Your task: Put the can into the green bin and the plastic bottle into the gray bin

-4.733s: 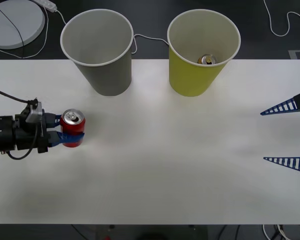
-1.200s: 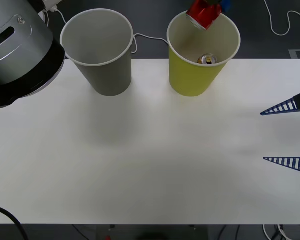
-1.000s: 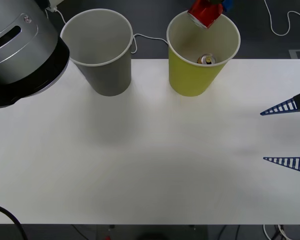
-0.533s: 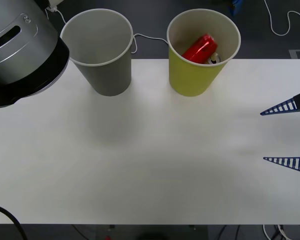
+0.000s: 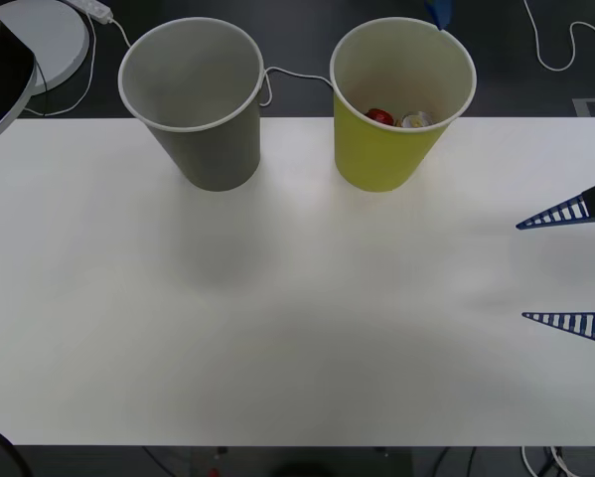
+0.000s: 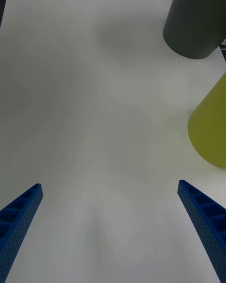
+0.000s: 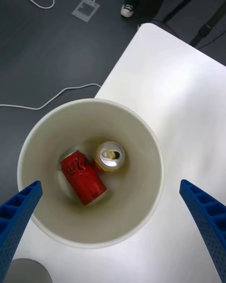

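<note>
Can (image 7: pixel 83 177) lying tipped in green bin (image 7: pixel 141 137); left claw (image 7: pixel 113 226) spread overhead, right claw (image 6: pixel 110 226) spread, seemingly idle above desk (image 5: pixel 297 328).

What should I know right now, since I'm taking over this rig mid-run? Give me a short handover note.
Left gripper: open, empty, above the green bin.
Right gripper: open, empty, parked over the table's right edge.
The can lies on its side at the bottom of the green bin, touching a pale gold-topped can that stands upright there.
The gray bin stands on the table to the left of the green bin.
Done: can in the green bin.
Left: plastic bottle into the gray bin; I see no bottle on the table.
</note>
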You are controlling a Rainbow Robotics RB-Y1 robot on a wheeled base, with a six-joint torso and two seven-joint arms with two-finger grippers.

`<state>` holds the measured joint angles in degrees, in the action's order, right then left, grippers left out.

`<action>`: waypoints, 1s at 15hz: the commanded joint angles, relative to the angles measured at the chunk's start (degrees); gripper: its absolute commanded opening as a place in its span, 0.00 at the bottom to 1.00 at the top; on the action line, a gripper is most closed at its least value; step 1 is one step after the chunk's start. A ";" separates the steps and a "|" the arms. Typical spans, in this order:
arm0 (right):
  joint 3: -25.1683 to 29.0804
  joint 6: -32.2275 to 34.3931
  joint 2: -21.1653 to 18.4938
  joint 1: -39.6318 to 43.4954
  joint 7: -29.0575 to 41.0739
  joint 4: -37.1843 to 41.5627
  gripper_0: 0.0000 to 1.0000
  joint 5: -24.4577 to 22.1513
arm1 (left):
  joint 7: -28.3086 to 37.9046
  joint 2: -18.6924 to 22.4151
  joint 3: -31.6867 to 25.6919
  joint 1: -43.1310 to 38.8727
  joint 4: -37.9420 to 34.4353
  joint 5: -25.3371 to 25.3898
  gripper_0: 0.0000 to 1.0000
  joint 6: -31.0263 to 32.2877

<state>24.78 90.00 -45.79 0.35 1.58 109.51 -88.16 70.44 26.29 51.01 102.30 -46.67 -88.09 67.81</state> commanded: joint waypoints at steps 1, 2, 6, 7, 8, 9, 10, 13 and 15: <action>0.00 0.00 0.00 0.00 0.00 0.00 1.00 0.00 | -0.83 6.85 -8.12 -7.56 -12.31 -1.55 1.00 5.67; 0.00 0.00 0.00 0.00 0.00 0.00 1.00 0.00 | -1.45 8.25 -9.88 -9.49 -15.38 -2.43 1.00 6.99; 0.00 0.00 0.00 0.00 0.00 0.00 1.00 0.00 | -5.84 14.14 -19.90 -19.60 -26.90 -3.22 1.00 13.31; 0.00 0.00 0.00 0.00 0.00 0.00 1.00 0.00 | -6.11 15.29 -21.65 -21.88 -29.10 -3.31 1.00 13.93; 0.00 0.00 0.00 0.00 0.00 0.00 1.00 0.00 | -6.55 16.78 -24.03 -25.05 -32.08 -3.49 1.00 14.90; 0.00 0.00 0.00 0.00 0.00 0.00 1.00 0.00 | -6.99 17.75 -26.31 -27.86 -34.37 -3.75 1.00 15.51; 0.00 0.00 0.00 0.00 0.00 0.00 1.00 0.00 | -7.34 18.71 -28.60 -30.58 -36.65 -3.93 1.00 15.86; 0.00 0.00 0.00 0.00 0.00 0.00 1.00 0.00 | -11.73 21.44 -36.16 -41.04 -43.16 -4.37 1.00 16.04; 0.00 0.00 0.00 0.00 0.00 0.00 1.00 0.00 | -16.48 22.93 -40.73 -47.63 -45.97 -4.37 1.00 16.04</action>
<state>24.79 90.00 -45.79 0.35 1.58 109.51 -88.15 55.58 48.76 11.65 56.65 -91.85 -92.51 83.85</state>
